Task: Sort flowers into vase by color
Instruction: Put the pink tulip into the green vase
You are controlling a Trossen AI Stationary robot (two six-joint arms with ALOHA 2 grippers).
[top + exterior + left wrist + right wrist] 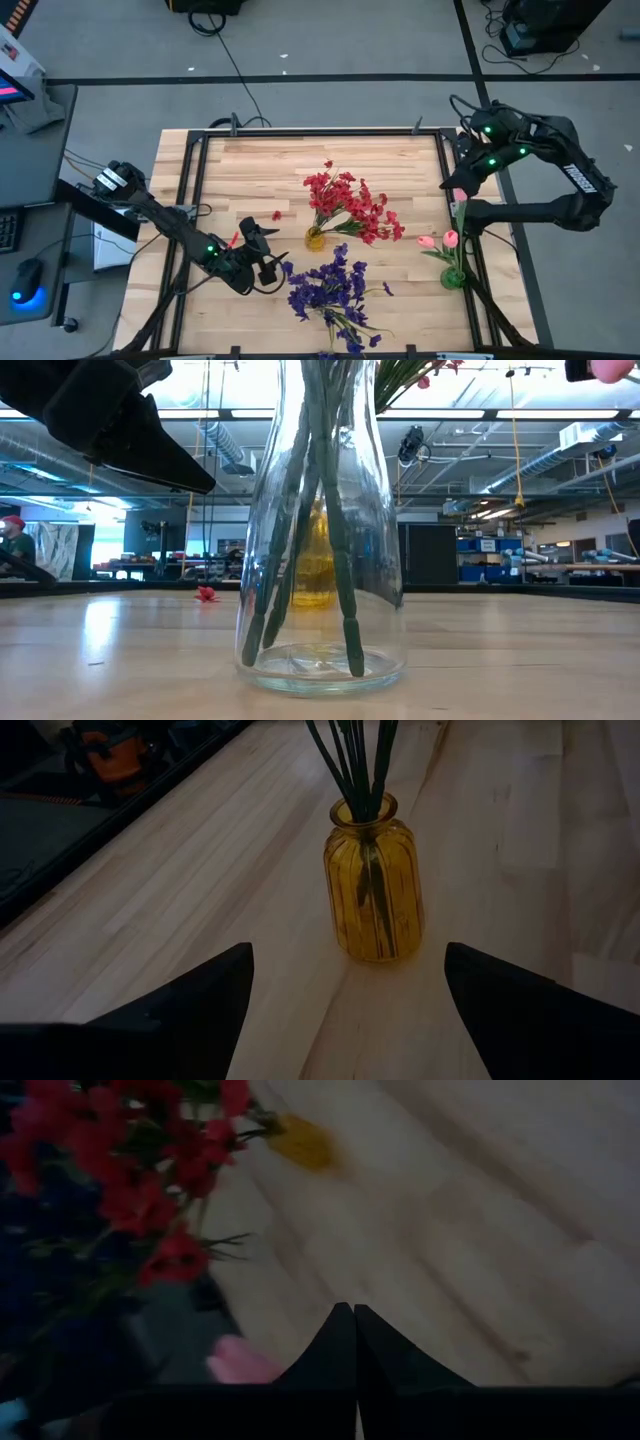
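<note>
Pale wooden tabletop point(250, 170) fills my overhead view, framed in black rails on grey floor; at its centre I see the yellow vase point(315, 237) with red flowers point(350, 205) spraying toward 2 o'clock; at 6 o'clock the purple flowers point(330, 285) crowd the clear vase point(320, 610), whose green stems I see up close in the low view; at 4 o'clock the green vase point(454, 277) carries the pink tulips point(438, 240); one loose red bloom point(277, 214) lies on the wood at 9 o'clock from the yellow vase; my left gripper point(262, 255) sits near 8 o'clock, fingers spread wide with nothing between them, facing the yellow vase; my right gripper point(460, 195) hovers at 3 o'clock over the table's edge above the tulips, fingers pressed together.
</note>
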